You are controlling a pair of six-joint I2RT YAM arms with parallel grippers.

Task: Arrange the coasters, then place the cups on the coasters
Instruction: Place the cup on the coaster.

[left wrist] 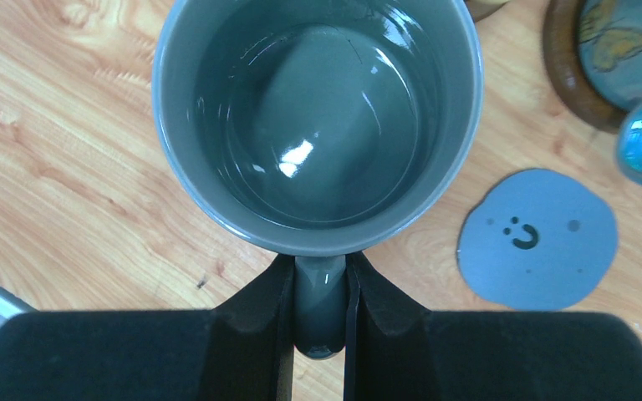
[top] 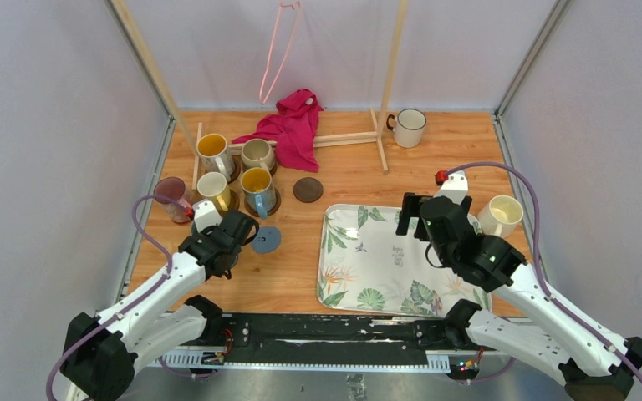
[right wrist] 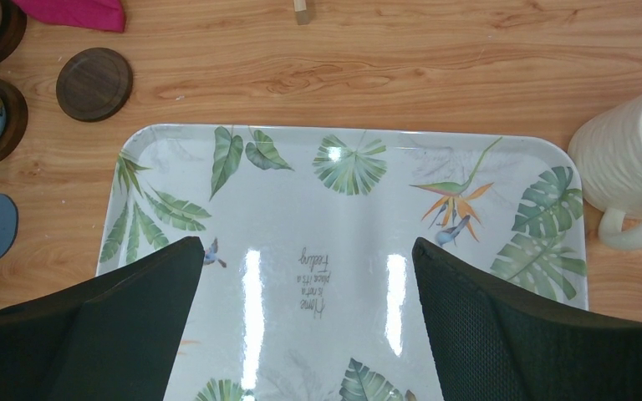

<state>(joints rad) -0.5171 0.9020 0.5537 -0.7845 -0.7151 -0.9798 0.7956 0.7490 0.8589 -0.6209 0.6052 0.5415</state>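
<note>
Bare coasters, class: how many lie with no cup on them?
2. The dark brown coaster lies beyond the tray's far-left corner; the grey-blue coaster lies left of the tray. More sit under cups.

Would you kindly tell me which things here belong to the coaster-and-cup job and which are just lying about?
Job: grey mug held by the left gripper; grey-blue coaster; bare brown coaster; cream mug; white mug; pink mug; other mugs already on coasters.
Lying about: leafy tray; red cloth; wooden frame; pink hanger.

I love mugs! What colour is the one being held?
The mug is grey; left wrist view shows best.
</note>
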